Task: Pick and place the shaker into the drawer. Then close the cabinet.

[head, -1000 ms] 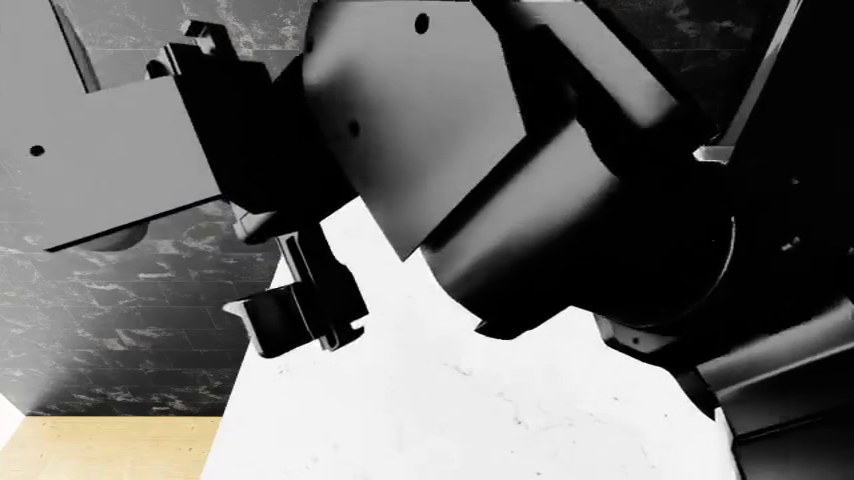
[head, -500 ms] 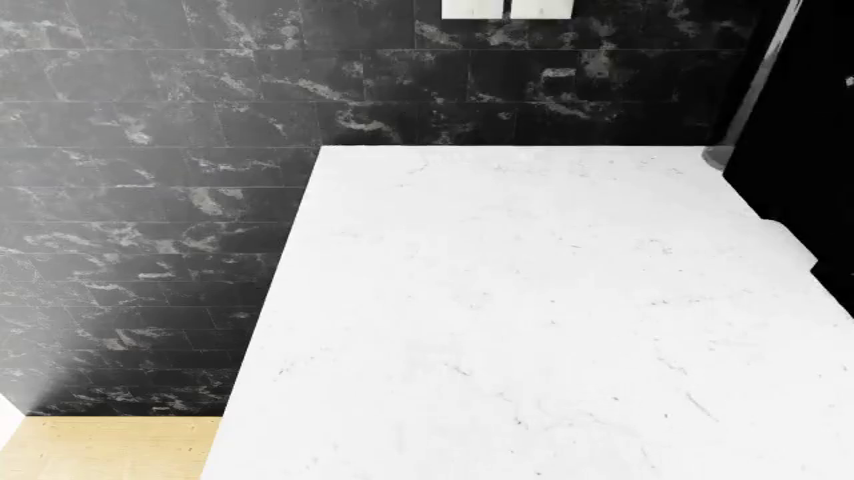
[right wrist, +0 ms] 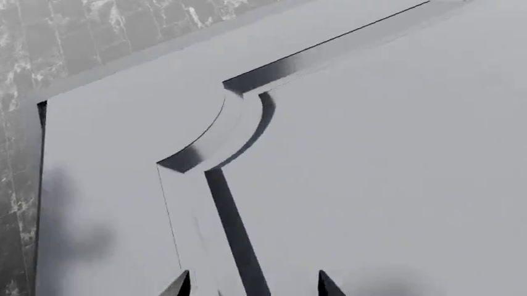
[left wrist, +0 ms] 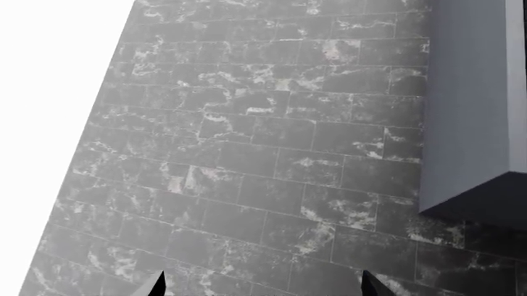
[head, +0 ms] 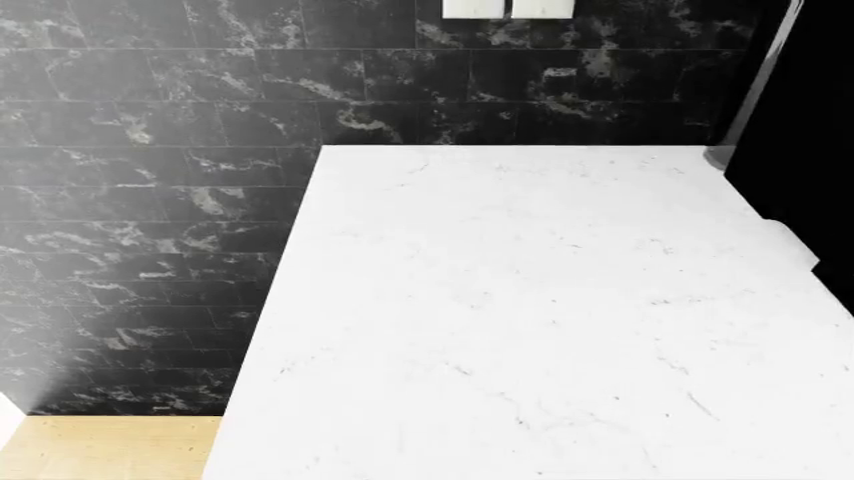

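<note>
Desk (head: pixel 534 320) filled the head view, white marble, backed by dark marbled wall tile (head: pixel 160 200); neither shaker nor drawer appeared in any view. Left gripper (left wrist: pixel 261 287) showed only two tips, jaws spread, facing tile beside a grey block (left wrist: pixel 469 105). Right gripper (right wrist: pixel 251 285) likewise stood spread, close to a grey panelled surface (right wrist: pixel 395 154). Risk, in my judgement: moving blind could strike that panel, since no shaker was sighted.
</note>
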### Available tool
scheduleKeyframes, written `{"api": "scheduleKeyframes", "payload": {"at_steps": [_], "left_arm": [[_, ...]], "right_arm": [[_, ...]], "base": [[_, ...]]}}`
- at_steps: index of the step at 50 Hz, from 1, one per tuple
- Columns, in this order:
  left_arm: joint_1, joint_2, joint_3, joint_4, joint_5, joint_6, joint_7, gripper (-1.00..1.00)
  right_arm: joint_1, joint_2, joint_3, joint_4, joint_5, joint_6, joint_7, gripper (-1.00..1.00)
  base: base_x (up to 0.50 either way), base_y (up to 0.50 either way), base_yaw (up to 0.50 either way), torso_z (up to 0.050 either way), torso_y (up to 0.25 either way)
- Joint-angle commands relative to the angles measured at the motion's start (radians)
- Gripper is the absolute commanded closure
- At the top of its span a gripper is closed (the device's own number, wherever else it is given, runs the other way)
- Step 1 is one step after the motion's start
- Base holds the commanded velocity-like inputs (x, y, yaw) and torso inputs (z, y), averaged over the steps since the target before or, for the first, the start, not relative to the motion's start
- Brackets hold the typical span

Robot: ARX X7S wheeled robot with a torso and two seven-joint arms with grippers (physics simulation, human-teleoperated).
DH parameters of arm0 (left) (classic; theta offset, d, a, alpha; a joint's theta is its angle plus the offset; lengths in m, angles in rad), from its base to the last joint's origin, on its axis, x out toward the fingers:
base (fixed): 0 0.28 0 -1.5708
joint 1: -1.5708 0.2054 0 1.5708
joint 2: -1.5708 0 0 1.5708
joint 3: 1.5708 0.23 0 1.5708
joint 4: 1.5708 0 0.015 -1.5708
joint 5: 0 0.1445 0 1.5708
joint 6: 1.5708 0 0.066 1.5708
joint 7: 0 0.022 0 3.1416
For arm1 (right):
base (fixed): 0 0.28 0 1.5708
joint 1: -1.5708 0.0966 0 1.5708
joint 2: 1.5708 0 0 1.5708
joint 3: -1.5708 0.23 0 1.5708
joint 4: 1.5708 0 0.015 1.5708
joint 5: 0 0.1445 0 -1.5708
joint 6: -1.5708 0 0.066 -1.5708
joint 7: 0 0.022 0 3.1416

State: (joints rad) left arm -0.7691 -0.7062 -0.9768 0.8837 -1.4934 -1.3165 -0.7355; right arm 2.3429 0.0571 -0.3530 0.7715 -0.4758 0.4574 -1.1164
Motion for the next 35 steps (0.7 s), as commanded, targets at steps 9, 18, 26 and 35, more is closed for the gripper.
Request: {"api": "scheduleKeyframes", "payload": {"at_steps": [9,18,26,35], "left_arm": [[0.041,-0.058,-0.062,-0.018,-0.073,0.011,-0.017,-1.0],[0.082,-0.055,-0.072,0.004,-0.027,-0.008,0.012,-1.0],[0.092,-0.047,-0.064,0.01,-0.047,0.001,-0.002,-1.0],[0.111,-0.06,-0.087,0.009,-0.105,0.016,-0.037,-1.0]], "right_arm": [[0.003,0.162,0.019,0.537,-0.227,0.119,0.171,-1.0],[-0.042,0.191,-0.497,0.537,0.344,0.134,0.267,-1.0],[-0.026,0.198,-0.586,0.537,0.449,0.133,0.279,-1.0],[0.005,0.185,-0.589,0.537,0.468,0.094,0.27,-1.0]], "base": [[0.0,0.0,0.0,0.0,0.0],[0.0,0.0,0.0,0.0,0.0],[0.0,0.0,0.0,0.0,0.0],[0.0,0.0,0.0,0.0,0.0]]}}
